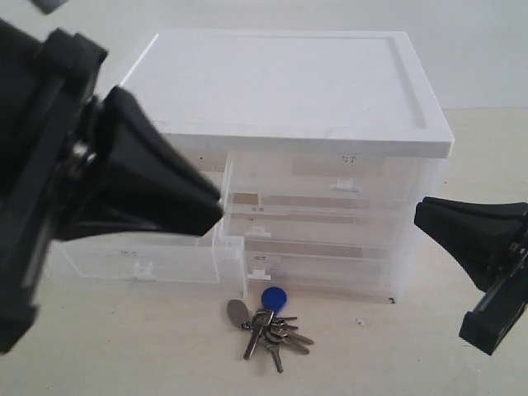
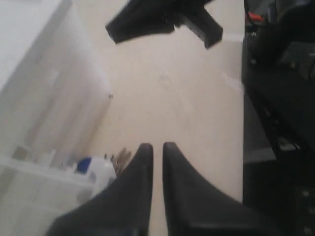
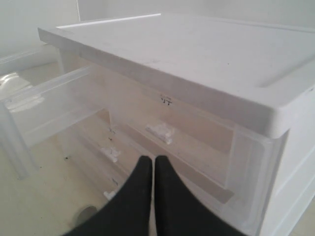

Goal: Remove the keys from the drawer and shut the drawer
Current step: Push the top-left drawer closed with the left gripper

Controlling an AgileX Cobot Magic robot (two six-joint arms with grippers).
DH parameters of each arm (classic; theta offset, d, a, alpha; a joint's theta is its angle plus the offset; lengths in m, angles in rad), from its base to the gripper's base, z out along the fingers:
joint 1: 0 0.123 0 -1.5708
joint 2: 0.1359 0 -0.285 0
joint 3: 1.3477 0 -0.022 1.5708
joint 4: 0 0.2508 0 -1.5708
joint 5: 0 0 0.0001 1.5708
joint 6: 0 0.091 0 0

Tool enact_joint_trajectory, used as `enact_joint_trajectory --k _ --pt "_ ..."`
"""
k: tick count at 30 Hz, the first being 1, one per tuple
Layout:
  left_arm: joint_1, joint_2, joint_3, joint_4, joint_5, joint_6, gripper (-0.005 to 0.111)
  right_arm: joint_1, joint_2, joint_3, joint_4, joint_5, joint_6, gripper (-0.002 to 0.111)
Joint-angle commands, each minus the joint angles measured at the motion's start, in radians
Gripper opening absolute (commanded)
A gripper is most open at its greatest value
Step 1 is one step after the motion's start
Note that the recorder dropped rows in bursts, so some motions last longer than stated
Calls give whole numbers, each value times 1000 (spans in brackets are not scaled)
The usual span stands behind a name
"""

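Presently the keys [image 1: 268,323] are lying on the table [image 1: 99,355], just by the front corner of the drawer [image 1: 140,260], which is standing pulled out. The left gripper [image 2: 157,145] is hovering near it, fingers closed on nothing; the right gripper [image 3: 150,158] is hanging apart, likewise closed and empty.

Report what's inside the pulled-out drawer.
Nothing shows through the drawer's translucent walls. The left claw covers its top and rear, so that part cannot be checked. The keys lie outside, on the table before the cabinet.
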Motion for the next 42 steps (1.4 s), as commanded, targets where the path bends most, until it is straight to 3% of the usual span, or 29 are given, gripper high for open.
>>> enact_joint_trajectory --k 1,5,8,10,12,20,26,37,42 --pt "-2 -44 104 166 106 -142 4 0 2 -6 7 -9 5 0" --pt "-10 -68 287 188 -58 -138 4 0 2 -6 2 -9 5 0" --pt "-36 -72 289 374 -198 -237 4 0 2 -6 -3 -9 8 0" --pt "-36 -51 289 556 -211 -392 4 0 2 -6 -3 -9 11 0" --pt "-36 -10 289 645 -211 -492 4 0 2 -6 -5 -11 11 0" --pt "-36 40 278 672 -321 -505 4 0 2 -6 -5 -16 13 0" --pt "-33 44 256 875 -435 -629 4 0 2 -6 -17 -17 14 0" --pt "-33 138 256 1115 -475 -816 4 0 2 -6 -17 -17 14 0" --pt "-33 186 256 1368 -501 -1071 4 0 2 -6 -21 -17 15 0"
